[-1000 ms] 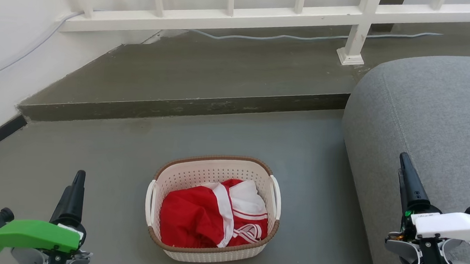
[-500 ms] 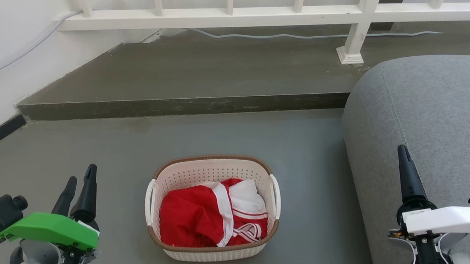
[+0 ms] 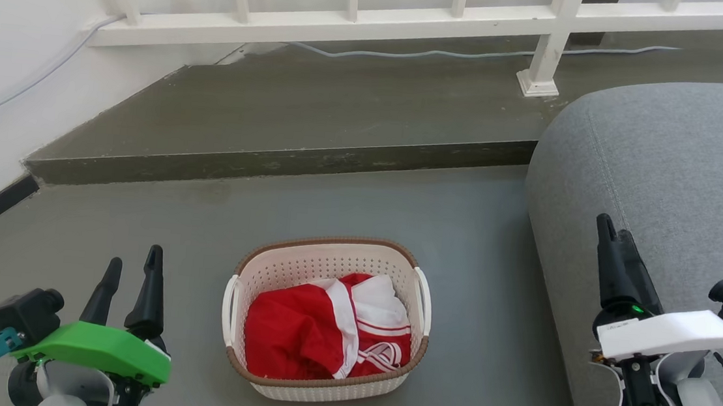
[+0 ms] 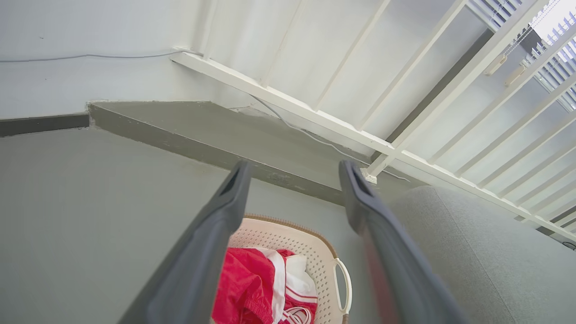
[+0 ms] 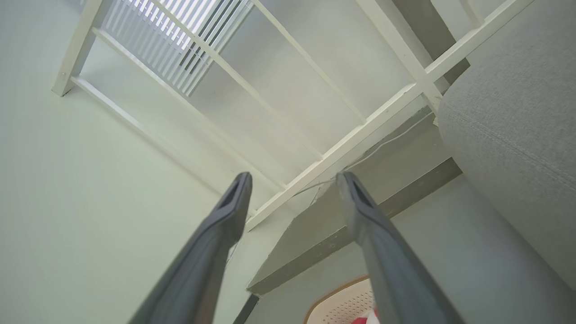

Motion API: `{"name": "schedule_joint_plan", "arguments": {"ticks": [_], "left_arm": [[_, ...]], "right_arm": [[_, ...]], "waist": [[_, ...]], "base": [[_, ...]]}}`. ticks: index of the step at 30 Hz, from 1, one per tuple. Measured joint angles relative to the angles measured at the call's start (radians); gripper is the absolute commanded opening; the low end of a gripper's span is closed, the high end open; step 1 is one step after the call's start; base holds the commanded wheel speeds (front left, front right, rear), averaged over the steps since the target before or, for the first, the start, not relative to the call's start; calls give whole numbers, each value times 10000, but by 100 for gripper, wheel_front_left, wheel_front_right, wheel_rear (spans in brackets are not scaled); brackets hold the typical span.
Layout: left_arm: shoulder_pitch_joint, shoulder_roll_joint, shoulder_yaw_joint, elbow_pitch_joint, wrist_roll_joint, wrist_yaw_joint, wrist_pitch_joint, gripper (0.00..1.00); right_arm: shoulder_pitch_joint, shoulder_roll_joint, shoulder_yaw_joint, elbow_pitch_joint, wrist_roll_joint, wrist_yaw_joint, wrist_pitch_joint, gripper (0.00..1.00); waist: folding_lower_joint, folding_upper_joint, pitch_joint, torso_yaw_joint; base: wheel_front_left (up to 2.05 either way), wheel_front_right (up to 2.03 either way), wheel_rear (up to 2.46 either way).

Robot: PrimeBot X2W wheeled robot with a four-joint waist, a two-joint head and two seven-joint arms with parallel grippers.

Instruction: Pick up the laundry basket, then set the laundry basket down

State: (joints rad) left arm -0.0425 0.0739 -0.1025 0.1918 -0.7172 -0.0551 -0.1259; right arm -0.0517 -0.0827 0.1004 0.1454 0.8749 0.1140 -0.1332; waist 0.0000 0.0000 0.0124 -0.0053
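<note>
The laundry basket, cream perforated plastic with a brown rim and white side handles, sits on the grey floor at centre with a red and white garment inside. My left gripper is open, to the left of the basket and apart from it, empty. My right gripper is open too, well right of the basket, in front of the sofa. In the left wrist view the basket lies below and between the spread fingers of that gripper. The right wrist view catches the basket's rim beside that gripper.
A grey sofa fills the right side close to my right arm. Behind the basket a raised concrete step runs across, with a white railing and a cable on it. A white wall stands at the left.
My left gripper has risen, shifted right towards the basket and turned so both fingers show apart. My right gripper has moved up and slightly left. The basket has not moved.
</note>
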Motion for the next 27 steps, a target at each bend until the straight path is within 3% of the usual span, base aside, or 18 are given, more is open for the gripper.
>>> {"name": "schedule_joint_plan", "arguments": {"ticks": [27], "left_arm": [[-21,-134,-284,-397,3214,159,-867,100]], "right_arm": [[-29,217,322,-399,-3012,61,-811,100]], "waist": [[0,0,109,-69]], "base": [[0,0,0]]}}
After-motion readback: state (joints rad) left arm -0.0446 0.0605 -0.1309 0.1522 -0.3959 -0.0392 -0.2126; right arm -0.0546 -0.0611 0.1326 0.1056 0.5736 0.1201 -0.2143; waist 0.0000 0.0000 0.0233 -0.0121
